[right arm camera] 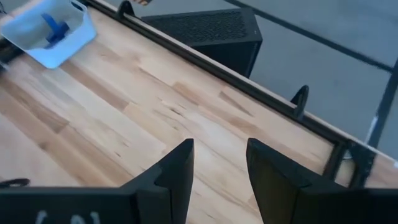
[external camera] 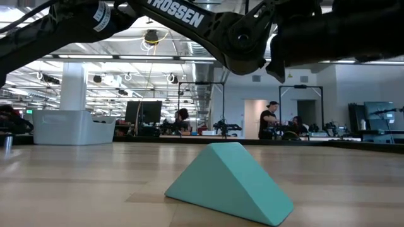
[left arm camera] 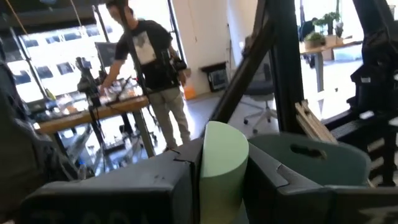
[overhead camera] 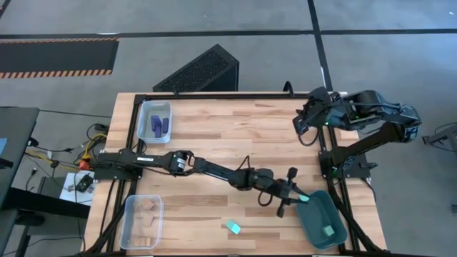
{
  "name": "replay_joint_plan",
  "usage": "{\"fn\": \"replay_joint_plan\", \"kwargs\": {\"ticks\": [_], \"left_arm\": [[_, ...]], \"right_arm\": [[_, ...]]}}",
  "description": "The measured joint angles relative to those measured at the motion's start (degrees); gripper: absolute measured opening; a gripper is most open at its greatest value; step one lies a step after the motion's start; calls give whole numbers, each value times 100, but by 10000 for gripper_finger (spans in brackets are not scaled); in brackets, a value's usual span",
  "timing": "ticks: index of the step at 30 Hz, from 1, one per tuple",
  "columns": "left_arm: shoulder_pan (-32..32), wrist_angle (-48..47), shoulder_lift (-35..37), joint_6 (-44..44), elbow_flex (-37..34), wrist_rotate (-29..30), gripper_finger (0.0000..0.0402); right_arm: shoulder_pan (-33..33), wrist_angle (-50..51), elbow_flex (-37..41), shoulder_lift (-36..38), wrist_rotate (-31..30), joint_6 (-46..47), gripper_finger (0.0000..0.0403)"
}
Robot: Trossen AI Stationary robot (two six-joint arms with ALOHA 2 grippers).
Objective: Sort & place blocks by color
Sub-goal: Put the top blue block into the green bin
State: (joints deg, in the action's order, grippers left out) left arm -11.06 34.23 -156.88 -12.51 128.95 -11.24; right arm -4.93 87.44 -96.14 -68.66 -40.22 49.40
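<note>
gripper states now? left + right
Left gripper: closed on a light teal block, by the dark teal tray.
Right gripper: open, empty.

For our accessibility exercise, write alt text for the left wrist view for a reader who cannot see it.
The left end effector grips a pale green block with a rounded top between its dark fingers, just before a dark teal tray. Behind, a person stands at a workbench.
</note>
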Motion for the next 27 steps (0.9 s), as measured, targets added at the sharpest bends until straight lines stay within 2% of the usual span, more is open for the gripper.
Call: {"fn": "replay_joint_plan", "kwargs": {"ticks": [4,10,15,20,23,27], "left_arm": [[-58,302,2,-35,0,166,62],[-75,190,2,236,0,141,62],[-88,-586,-40,364,0,467,60],[-55,-384,-328,789,69,304,60],[-55,-816,-348,837,181,312,59],[-53,-1044,-339,604,216,615,59]], "right_arm": [[0,-283,0,5,1,7,168],[0,-512,-2,12,128,27,168],[19,-771,-2,10,130,25,168],[70,-839,-5,10,133,25,168],[69,-833,-7,9,142,24,168],[44,-774,-7,8,159,-35,168]]}}
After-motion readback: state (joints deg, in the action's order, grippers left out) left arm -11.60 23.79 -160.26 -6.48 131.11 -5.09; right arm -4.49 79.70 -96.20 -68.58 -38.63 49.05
